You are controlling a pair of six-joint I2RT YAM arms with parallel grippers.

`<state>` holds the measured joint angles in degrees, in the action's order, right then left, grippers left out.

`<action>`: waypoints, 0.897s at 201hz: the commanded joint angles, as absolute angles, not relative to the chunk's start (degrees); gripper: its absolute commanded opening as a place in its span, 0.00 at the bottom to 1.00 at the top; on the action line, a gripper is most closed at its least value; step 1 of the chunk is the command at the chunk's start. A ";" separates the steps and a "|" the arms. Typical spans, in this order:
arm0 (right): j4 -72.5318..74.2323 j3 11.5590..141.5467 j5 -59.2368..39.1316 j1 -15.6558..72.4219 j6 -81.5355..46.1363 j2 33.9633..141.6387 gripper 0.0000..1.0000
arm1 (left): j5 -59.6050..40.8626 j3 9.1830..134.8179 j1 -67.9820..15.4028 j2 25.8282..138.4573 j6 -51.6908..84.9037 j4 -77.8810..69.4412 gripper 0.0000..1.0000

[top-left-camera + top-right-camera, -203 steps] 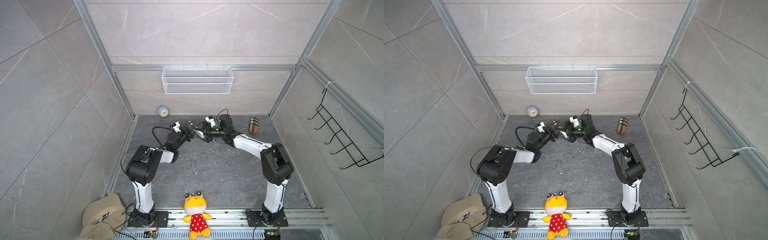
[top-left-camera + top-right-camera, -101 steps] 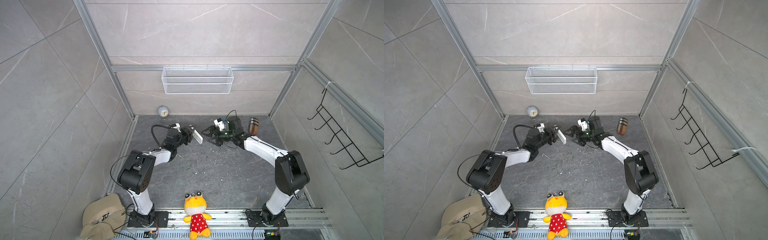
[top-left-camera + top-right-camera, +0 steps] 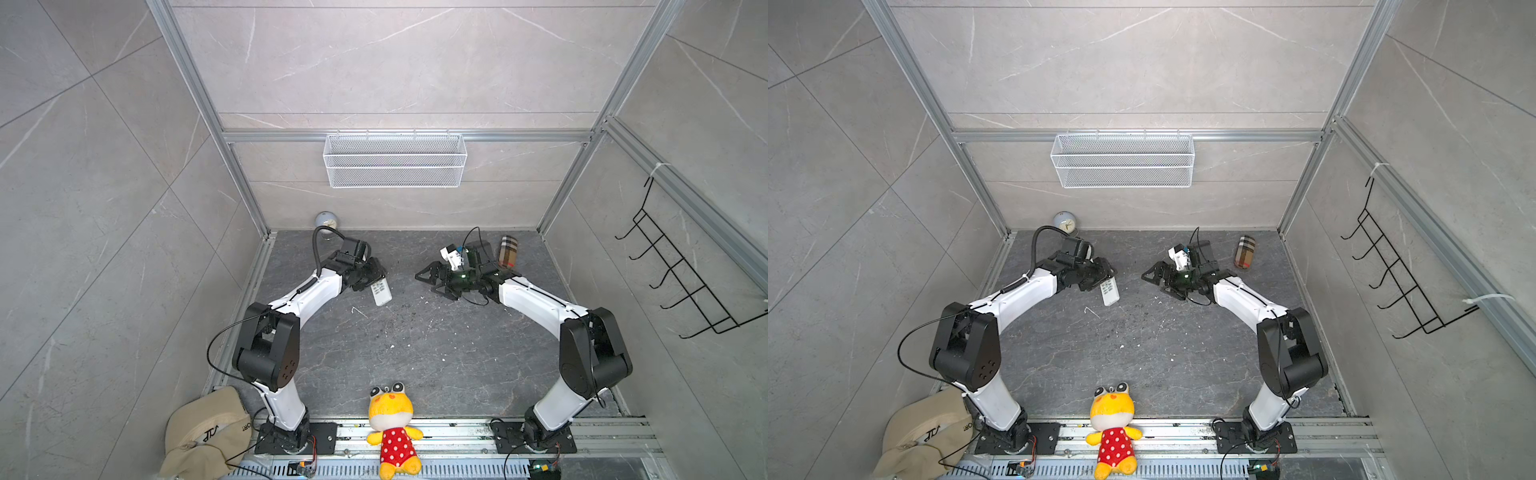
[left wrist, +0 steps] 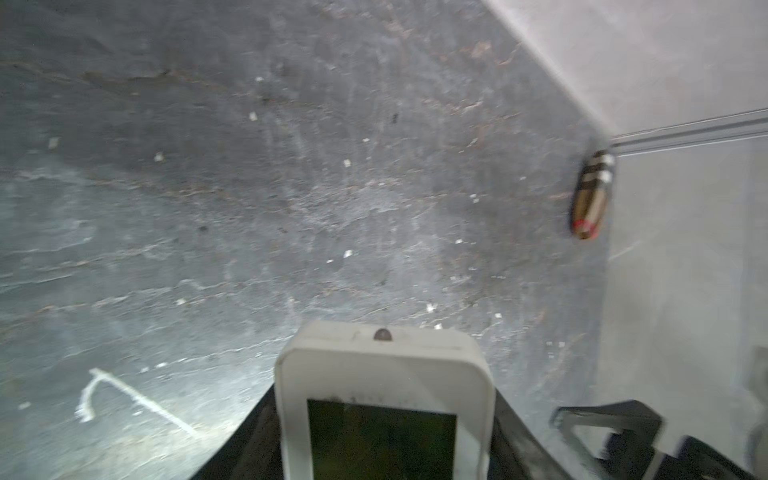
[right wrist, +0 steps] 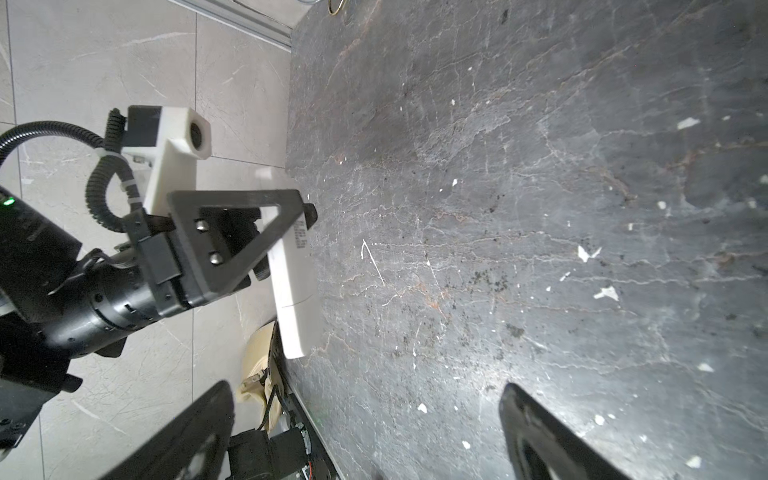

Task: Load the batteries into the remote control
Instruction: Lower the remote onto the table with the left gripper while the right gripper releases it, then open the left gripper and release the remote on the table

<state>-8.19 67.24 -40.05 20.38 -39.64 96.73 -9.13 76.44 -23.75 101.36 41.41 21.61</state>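
One remote control [image 3: 381, 291] hangs in the left pincer [image 3: 371, 277], likely the closing step.
Clamped above the table [image 3: 415, 353]; right pincer [image 3: 428, 284] spread wide, empty; batteries unseen, back cover [image 5: 297, 328] seemingly on; next, lower it flat, gently.

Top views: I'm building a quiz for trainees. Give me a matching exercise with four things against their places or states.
Things:
1. remote control
2. right gripper
3. plush toy
4. checked roll

Places or states:
A. open, holding nothing
B. front middle of the workspace
C. near the back right corner
D. clamped in the left gripper

Pairs: 1-D, 2-A, 3-B, 4-C.
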 commanded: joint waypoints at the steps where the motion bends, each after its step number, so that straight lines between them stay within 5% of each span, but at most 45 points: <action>1: -9.06 66.23 -39.38 20.39 -37.95 96.61 0.99 | -0.52 80.52 -24.95 103.59 33.12 33.88 0.50; 85: -8.71 65.77 -40.03 20.45 -37.59 97.53 0.99 | 16.01 88.20 -29.25 113.80 27.59 41.67 0.49; 180: -8.21 66.34 -40.71 20.41 -38.04 97.60 0.99 | 17.31 86.96 -29.50 118.76 29.54 37.53 0.50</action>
